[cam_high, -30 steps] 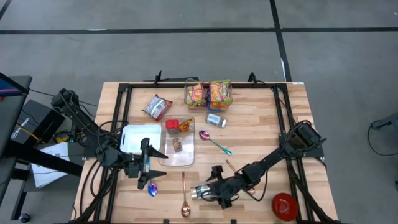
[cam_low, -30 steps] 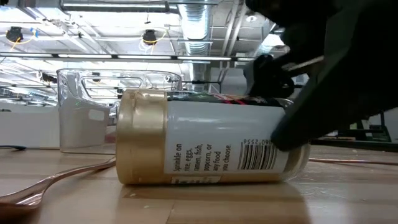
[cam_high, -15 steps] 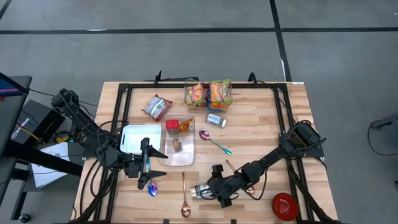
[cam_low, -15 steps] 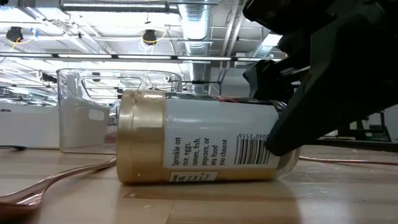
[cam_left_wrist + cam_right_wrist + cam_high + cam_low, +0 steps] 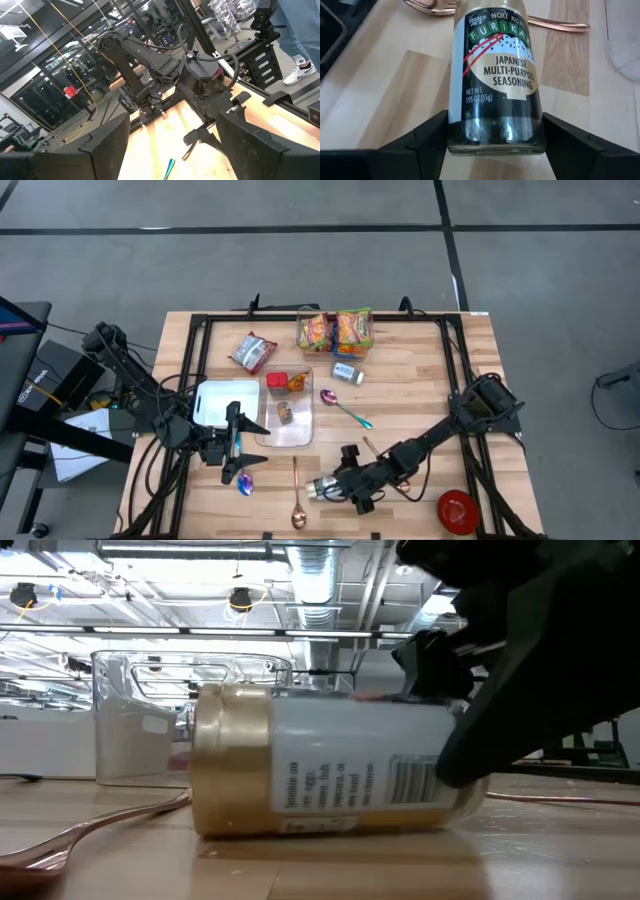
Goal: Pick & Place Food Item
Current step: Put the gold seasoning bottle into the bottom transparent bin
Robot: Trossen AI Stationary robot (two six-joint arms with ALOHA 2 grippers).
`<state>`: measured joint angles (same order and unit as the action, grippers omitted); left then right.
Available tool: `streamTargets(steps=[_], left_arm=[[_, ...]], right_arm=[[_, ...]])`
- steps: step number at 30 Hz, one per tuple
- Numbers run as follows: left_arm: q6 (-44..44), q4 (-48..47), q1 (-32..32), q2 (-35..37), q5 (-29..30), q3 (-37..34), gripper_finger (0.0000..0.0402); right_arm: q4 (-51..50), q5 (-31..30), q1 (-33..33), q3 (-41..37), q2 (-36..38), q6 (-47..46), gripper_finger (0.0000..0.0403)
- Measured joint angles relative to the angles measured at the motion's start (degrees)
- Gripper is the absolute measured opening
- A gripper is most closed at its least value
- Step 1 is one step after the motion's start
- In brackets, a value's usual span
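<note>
A furikake seasoning jar [image 5: 320,488] with a gold cap [image 5: 230,775] lies on its side on the wooden table near the front edge, cap toward the table's left. My right gripper [image 5: 338,484] slants down at its glass base end, with its fingers [image 5: 427,132] on either side of the jar [image 5: 492,75]. My left gripper [image 5: 248,448] stands open and level above the table's left part, beside a white tray [image 5: 212,402]. Nothing is between its fingers [image 5: 107,145]. My right gripper pinches the jar's base end [image 5: 492,135] between its two fingers, one on each round side. The fingers come slanting down from the table's right and lie along the jar. The jar rests on its side on the table, cap end [image 5: 230,775] pointing away from the gripper.
A copper spoon [image 5: 297,498] lies just left of the jar. A clear container [image 5: 290,410] with food items stands behind it. A red bowl [image 5: 458,511] is at the front right. Snack bags [image 5: 335,330], a small can [image 5: 347,372] and a foil packet [image 5: 251,351] lie at the back.
The jar has rolled a little about its long axis between my right gripper's fingers, so its printed label has turned, and it stays on the table in the same place.
</note>
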<state>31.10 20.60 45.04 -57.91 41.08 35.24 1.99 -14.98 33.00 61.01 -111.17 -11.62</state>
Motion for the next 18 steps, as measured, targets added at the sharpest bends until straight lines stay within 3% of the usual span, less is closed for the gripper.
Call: streamTargets(steps=[7,11,16,18], left_arm=[[0.8,0.1,0.0,-0.6,0.0,0.0,0.0289],[7.0,1.9,-0.2,-4.2,0.0,0.0,0.0289],[18.7,14.9,-1.3,-10.8,0.6,0.1,0.0289],[21.8,15.8,-1.3,-13.3,1.7,1.9,0.0291]], right_arm=[[-0.9,-0.2,1.3,0.0,5.0,1.3,0.0268],[-2.7,-3.9,2.5,0.0,9.8,3.6,0.0268],[-6.6,-8.0,2.5,0.0,16.6,5.6,0.0268],[-7.3,-9.2,2.0,0.0,19.2,6.3,0.0268]])
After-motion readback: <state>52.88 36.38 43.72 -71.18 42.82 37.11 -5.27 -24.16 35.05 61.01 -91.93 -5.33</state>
